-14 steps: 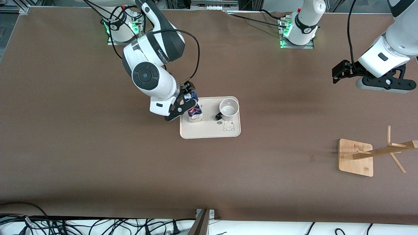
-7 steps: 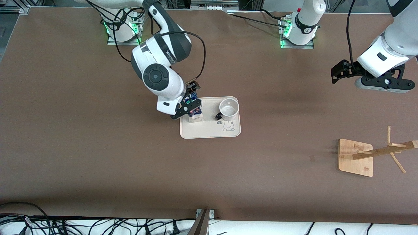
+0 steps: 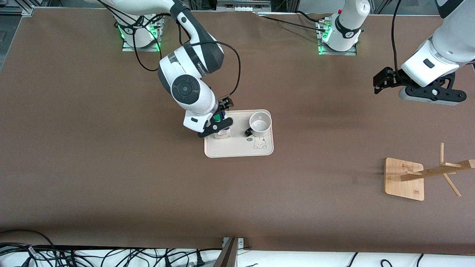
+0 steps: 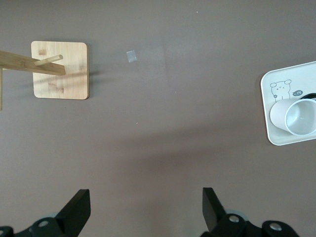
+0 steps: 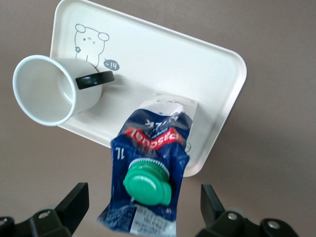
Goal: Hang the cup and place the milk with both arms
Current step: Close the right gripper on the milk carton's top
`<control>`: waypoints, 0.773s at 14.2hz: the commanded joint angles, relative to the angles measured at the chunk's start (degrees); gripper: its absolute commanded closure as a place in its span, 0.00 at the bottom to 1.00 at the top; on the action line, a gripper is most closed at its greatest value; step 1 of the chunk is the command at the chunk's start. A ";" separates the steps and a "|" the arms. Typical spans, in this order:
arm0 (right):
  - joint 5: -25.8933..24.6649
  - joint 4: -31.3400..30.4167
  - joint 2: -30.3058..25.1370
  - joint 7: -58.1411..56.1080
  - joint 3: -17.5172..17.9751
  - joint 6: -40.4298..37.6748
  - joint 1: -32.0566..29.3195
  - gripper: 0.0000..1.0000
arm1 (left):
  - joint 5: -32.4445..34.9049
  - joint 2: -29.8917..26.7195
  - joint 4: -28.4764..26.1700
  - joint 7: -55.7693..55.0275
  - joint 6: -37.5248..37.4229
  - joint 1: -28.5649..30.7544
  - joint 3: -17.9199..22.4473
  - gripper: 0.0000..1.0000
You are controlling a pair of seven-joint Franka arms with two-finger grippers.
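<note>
The milk [image 5: 150, 148], a dark-blue carton with a green cap [image 5: 147, 183], stands on the cream tray [image 5: 197, 74] at the edge toward the right arm's end. My right gripper [image 5: 144, 200] hangs open over it, one finger on each side of its top, touching neither. In the front view the right gripper [image 3: 216, 127] hides most of the milk [image 3: 216, 118]. The white cup [image 3: 260, 123] stands upright on the tray [image 3: 239, 150] beside the carton, black handle toward it. My left gripper [image 3: 432, 94] waits open over bare table near the left arm's end, holding nothing.
A wooden peg rack [image 3: 404, 178] on a square base stands toward the left arm's end, nearer the front camera; the left wrist view shows the rack [image 4: 59, 69], the tray [image 4: 276, 84] and the cup [image 4: 294, 116]. Brown table surrounds the tray. Cables lie along the front edge.
The right arm has shifted and come down a little, keeping its open gripper over the milk's top. The left arm has drifted slightly. Cup and milk have not moved.
</note>
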 commanded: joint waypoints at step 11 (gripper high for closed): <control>2.25 0.35 0.96 -0.08 -0.44 2.03 -0.19 0.18 | 0.01 0.09 1.10 0.39 -1.39 0.07 -0.81 0.00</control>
